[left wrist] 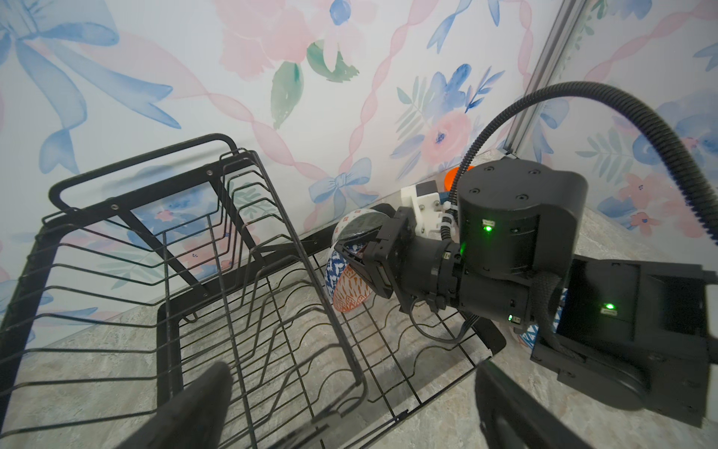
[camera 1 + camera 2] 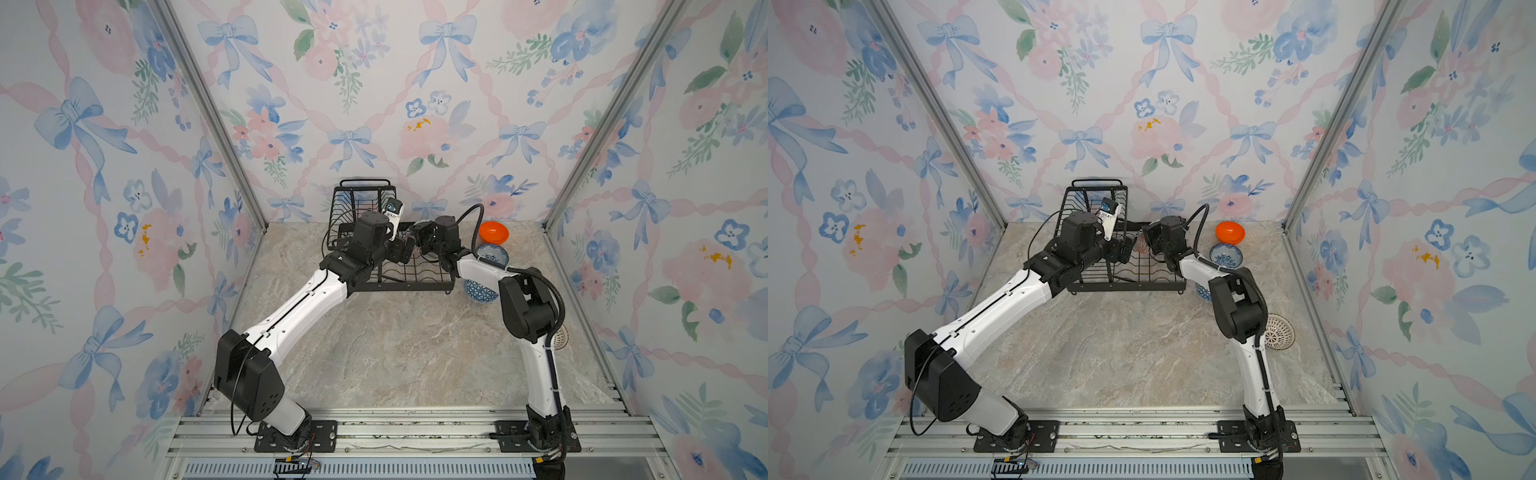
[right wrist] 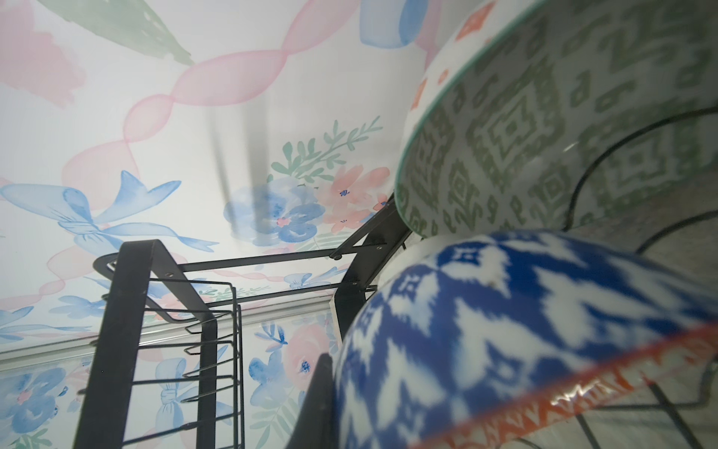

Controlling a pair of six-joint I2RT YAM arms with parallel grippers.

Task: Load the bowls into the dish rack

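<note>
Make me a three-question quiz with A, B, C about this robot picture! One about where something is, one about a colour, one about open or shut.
1. Where is the orange bowl?
A) on the table, right of the rack
B) in the rack
C) in a gripper

2. What colour is the rack?
A) white
B) silver
C) black

3. How is the left gripper?
A) shut on a bowl
B) open and empty
C) shut on the rack

Answers:
1 A: in both top views it sits on the table beside the rack.
2 C: all its wires are black.
3 B: the left wrist view shows its fingers spread wide, holding nothing.
</note>
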